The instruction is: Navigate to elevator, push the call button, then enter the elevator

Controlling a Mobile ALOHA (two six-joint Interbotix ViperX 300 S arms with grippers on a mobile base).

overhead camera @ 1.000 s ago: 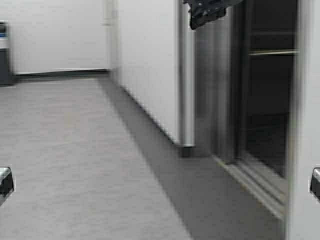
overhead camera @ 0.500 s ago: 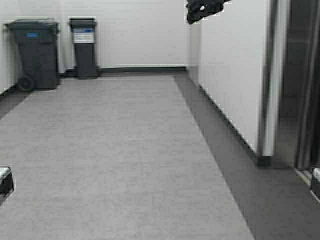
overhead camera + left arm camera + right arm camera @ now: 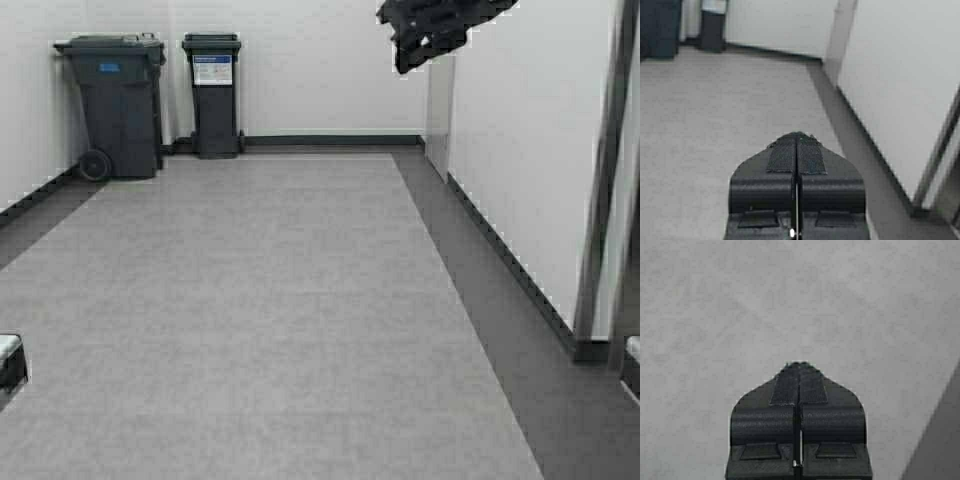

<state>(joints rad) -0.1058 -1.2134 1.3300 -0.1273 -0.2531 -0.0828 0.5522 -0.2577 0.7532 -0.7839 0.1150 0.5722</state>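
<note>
Of the elevator only the steel door frame [image 3: 601, 190] shows, at the far right of the high view beside the white wall [image 3: 530, 140]; the left wrist view catches the same frame [image 3: 939, 150]. The call button is out of view. My left gripper [image 3: 797, 135] is shut and empty, pointing down the hallway. Over grey floor my right gripper [image 3: 799, 364] is shut on nothing. A black gripper [image 3: 440, 30] hangs raised at the top of the high view; it is my right one.
Two dark wheeled bins [image 3: 115, 105] [image 3: 213, 95] stand against the far wall at the left. Grey floor [image 3: 260, 320] stretches ahead, with a dark strip [image 3: 500, 300] along the right wall's base. A white wall runs along the left.
The robot has turned left: the open elevator doorway has slid off to the right edge, and the hallway and the bins have come into view. Both grippers stay shut.
</note>
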